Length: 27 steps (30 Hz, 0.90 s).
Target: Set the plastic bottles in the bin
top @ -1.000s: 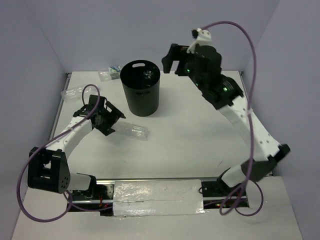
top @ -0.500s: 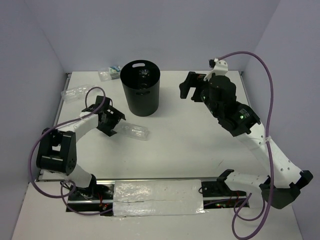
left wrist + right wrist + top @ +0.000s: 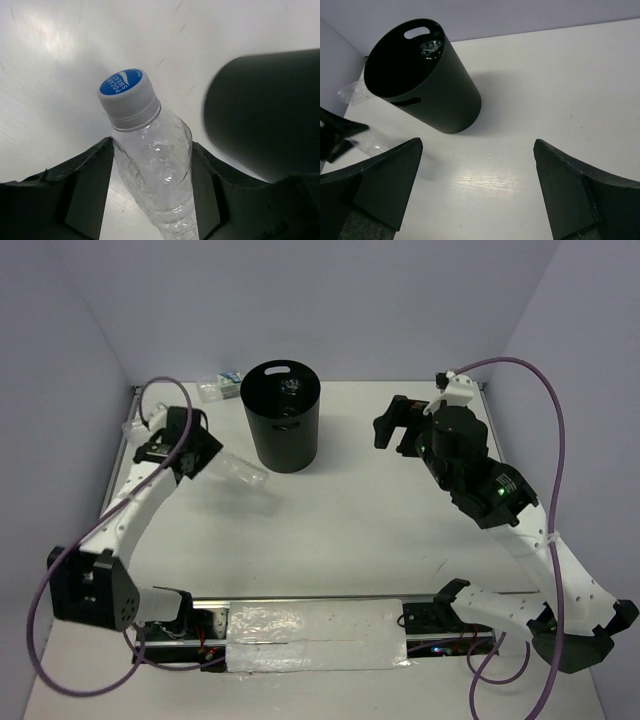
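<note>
The left gripper (image 3: pixel 185 452) is clamping a clear bottle (image 3: pixel 238 472), raised just left of the bin (image 3: pixel 282 440). Its crinkled wall is likely giving, so it could slip out early. The right gripper (image 3: pixel 477 150) is hanging wide open.

Top external: looks steeply down from high behind the near edge of the table (image 3: pixel 360 510), far enough back to take in the whole top, with the bin (image 3: pixel 282 430) toward twelve o'clock. Left wrist: sits very close, facing forward between its own fingers (image 3: pixel 80 195) along the bottle (image 3: pixel 155 170) clamped there, with the bin's wall blurred at three o'clock. Right wrist: hangs higher and farther off, tilted down at the bin at ten o'clock. Bin common to all three.
</note>
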Tool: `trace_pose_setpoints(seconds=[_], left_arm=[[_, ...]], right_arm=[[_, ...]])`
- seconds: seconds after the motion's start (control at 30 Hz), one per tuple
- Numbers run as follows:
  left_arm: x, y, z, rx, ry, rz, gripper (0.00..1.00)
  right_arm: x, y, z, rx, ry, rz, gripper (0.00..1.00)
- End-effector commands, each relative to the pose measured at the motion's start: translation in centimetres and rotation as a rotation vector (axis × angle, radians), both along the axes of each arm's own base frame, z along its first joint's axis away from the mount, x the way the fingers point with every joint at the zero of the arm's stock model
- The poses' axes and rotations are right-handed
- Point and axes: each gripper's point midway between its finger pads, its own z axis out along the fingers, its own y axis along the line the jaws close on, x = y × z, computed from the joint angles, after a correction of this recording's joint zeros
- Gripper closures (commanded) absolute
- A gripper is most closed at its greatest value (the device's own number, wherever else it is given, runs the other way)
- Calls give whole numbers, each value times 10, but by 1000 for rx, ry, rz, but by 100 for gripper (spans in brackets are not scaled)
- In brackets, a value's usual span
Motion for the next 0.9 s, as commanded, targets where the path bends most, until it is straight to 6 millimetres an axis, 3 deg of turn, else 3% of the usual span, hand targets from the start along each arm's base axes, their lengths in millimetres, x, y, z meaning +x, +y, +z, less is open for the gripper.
trace_pose_setpoints(seconds=[0.0, 0.03, 0.2, 0.3, 0.47, 0.5, 0.57, 0.6, 0.63, 0.67, 0.7, 0.73, 0.8, 0.87], left_arm=[[3, 34, 110, 215, -239, -10, 52], [4, 37, 156, 273, -366, -55, 51], [-7, 30, 285, 437, -732, -225, 49], [-3, 27, 327, 507, -831, -259, 44], [24, 3, 365, 587, -925, -325, 44], [24, -5, 386, 614, -974, -332, 44], [45, -14, 385, 653, -957, -334, 44], [46, -22, 402, 685, -992, -341, 45], [65, -31, 392, 704, -964, -358, 45], [71, -41, 392, 715, -959, -364, 45], [72, -44, 405, 740, -979, -366, 45], [89, -56, 391, 753, -946, -390, 45], [97, -68, 393, 764, -951, -403, 44], [114, -78, 376, 766, -926, -424, 44]], right_arm=[[-6, -10, 16, 38, -45, -28, 0], [-7, -10, 16, 44, -47, -29, 0], [-11, -13, 22, 68, -66, -36, 0], [-12, -16, 21, 67, -64, -44, 0], [-15, -20, 22, 69, -56, -56, 0], [-16, -20, 22, 75, -55, -56, 0], [-17, -22, 20, 75, -51, -65, 0], [-18, -23, 19, 81, -47, -68, 0], [-18, -25, 18, 81, -47, -76, 0], [-20, -26, 17, 79, -42, -76, 0], [-21, -27, 14, 78, -34, -81, 0], [-21, -28, 12, 76, -30, -88, 0], [-22, -31, 7, 75, -19, -97, 0], [-23, -31, 3, 70, -10, -98, 0]])
